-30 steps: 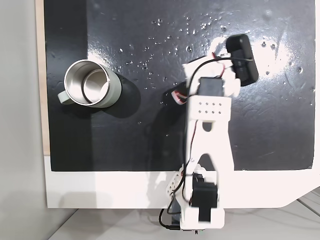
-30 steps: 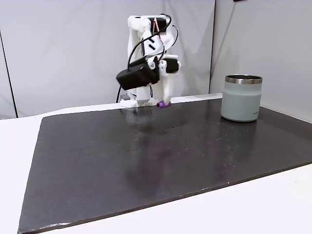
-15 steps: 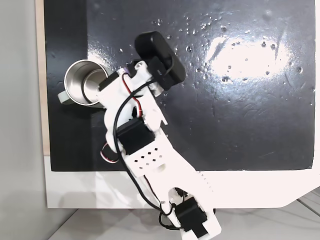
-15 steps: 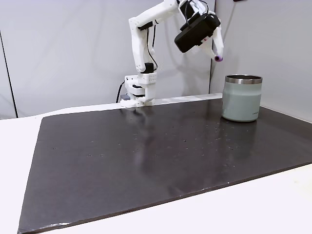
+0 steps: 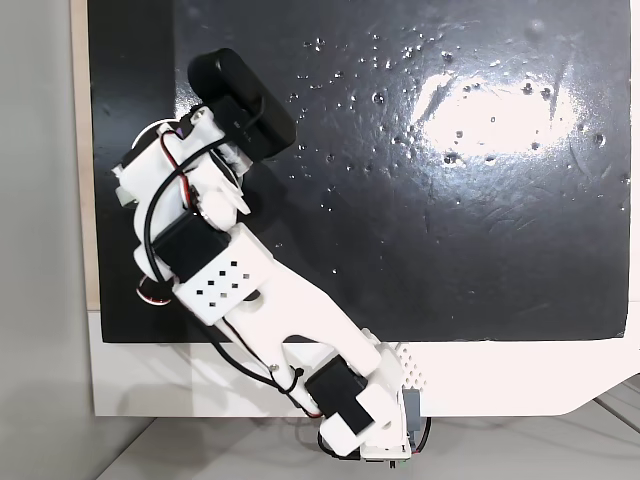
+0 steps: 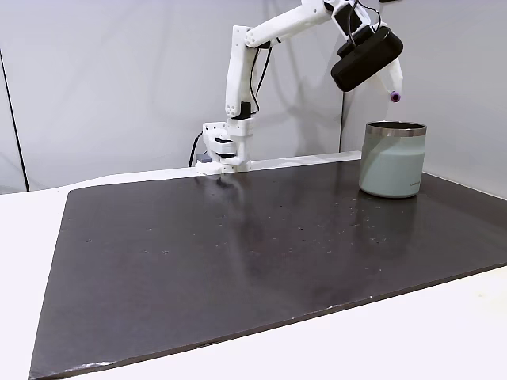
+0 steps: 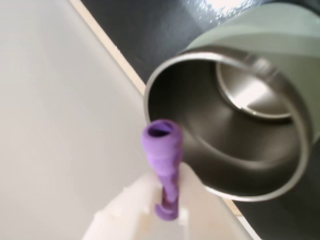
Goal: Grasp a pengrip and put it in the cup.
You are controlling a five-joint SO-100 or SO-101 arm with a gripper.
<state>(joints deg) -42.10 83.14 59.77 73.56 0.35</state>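
Now hand [image 6: 394,93] pinching pengrip [image 7: 162,145] (tip protruding past fingertips), poised above cup [image 6: 392,162] rim.

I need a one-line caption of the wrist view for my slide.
Gripper holds the purple pengrip above the rim of the sage-green steel-lined cup.

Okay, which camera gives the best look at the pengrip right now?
The wrist view: the pengrip sits close up, its hollow end facing the camera. A fixed view shows it as a tiny purple speck above the cup.
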